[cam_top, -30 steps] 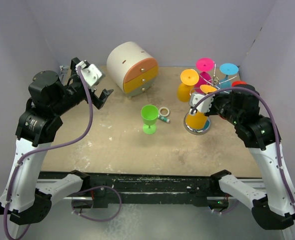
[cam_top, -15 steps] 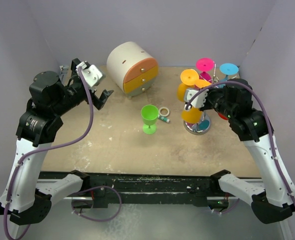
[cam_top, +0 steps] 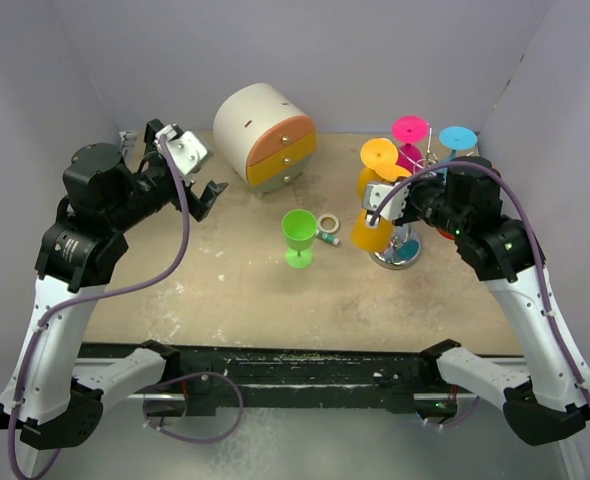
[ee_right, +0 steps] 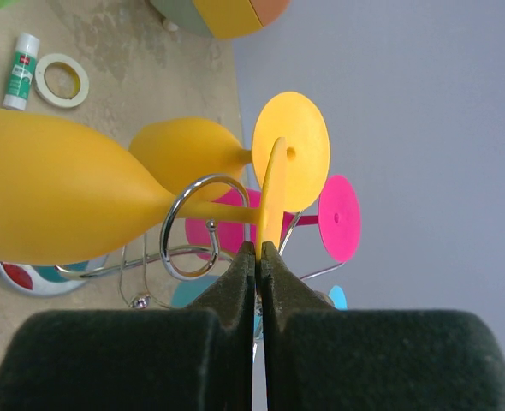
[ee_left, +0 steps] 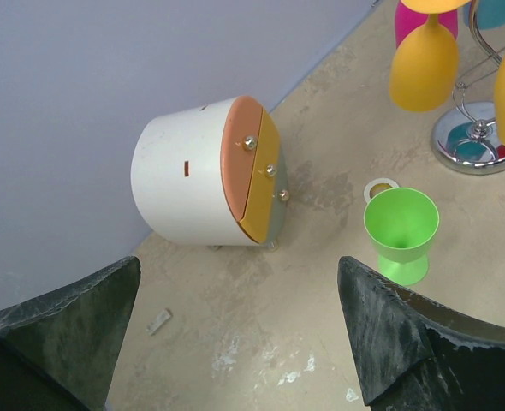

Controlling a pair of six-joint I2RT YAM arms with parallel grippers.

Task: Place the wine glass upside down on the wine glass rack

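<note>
Right pincer (ee_right: pixel 258 250) is pinching the foot of the yellow glass (ee_right: pixel 56 205) edge-on, with both fingers pressed tight on that thin disc. The glass is tipped over, bowl toward the counter (ee_right: pixel 150 86), and its stem crosses one chrome curl of the rack (ee_right: pixel 203 224). Can't tell if it's actually resting on the wire.

Writing-wise there's not much. The glue stick (ee_right: pixel 20 62) has a green label with a red patch, but the print is too small to read. It lies just beside the tape roll (ee_right: pixel 62 80).

Only the right wrist view shows that grip and the curl up close. It also catches a second yellow glass (ee_right: pixel 291 152) and a pink one (ee_right: pixel 338 218) hanging upside down.

The top view is the one that places things. The held bowl hangs just left of the rack's post above the shiny base, and a blue glass (cam_top: pixel 457 137) sits at the back of the rack.

Left pincer (ee_left: pixel 238 274) is spread wide with nothing in it, hovering well away from the rack on the left. Its own view shows the knobs on the drawer box (ee_left: pixel 205 175) and looks down into the upright green glass (ee_left: pixel 401 229).
</note>
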